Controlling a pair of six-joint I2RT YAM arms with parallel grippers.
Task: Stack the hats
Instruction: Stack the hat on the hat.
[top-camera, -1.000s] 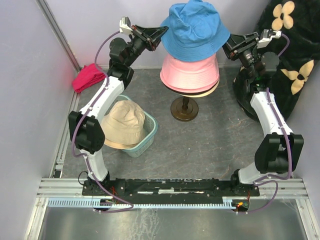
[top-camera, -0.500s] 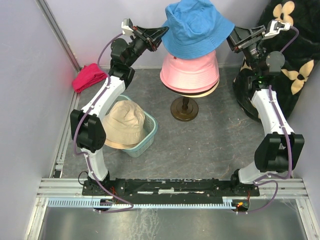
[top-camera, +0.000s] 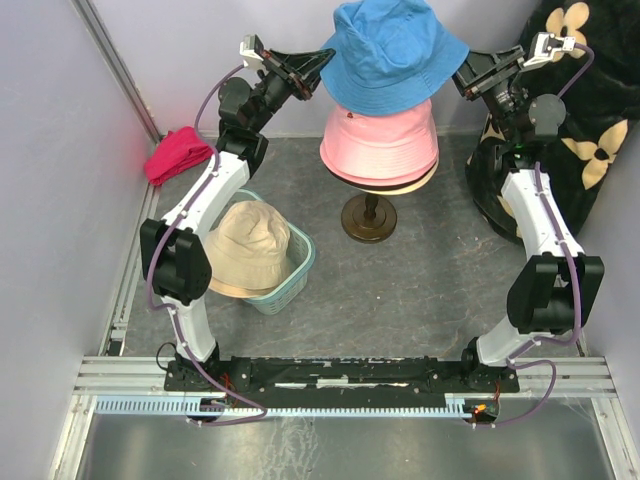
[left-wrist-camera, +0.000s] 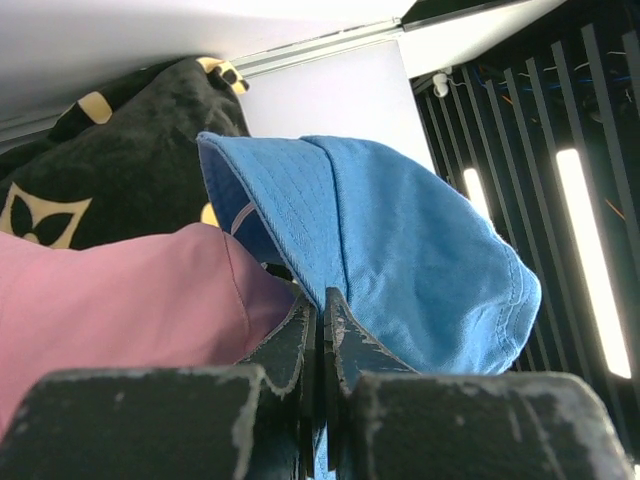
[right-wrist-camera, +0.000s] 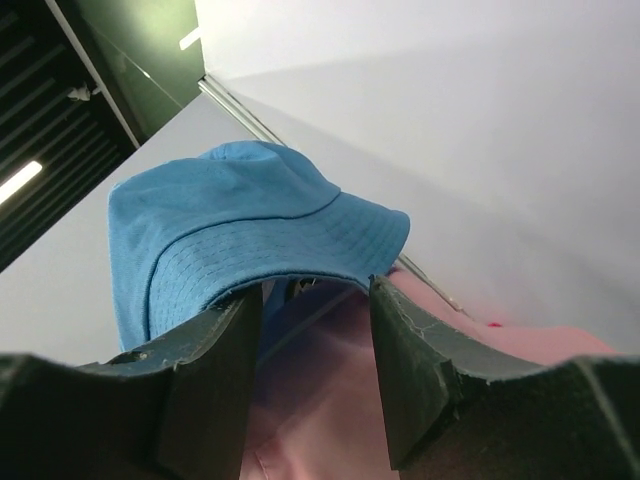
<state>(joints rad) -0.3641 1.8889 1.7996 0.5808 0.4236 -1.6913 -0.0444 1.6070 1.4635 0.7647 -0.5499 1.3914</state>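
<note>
Left gripper (left-wrist-camera: 322, 300): fingers clamped on the brim edge of the soft blue fabric bucket hat (top-camera: 390, 55), which hangs tilted over the crown of the pink fabric bucket hat (top-camera: 380, 145) on the dark-footed stand (top-camera: 368, 218). Right gripper (right-wrist-camera: 312, 290): fingers spread apart just beside the blue hat's opposite brim, gripping nothing. Beige fabric bucket hat (top-camera: 245, 245): lying in the teal plastic basket (top-camera: 300, 262), well apart from the stand.

A blue bucket hat (top-camera: 392, 55) sat tilted atop a pink hat (top-camera: 380, 145) on a stand (top-camera: 368, 218), while a beige hat (top-camera: 245, 245) lay crown-up in a basket (top-camera: 287, 293) nearby.
</note>
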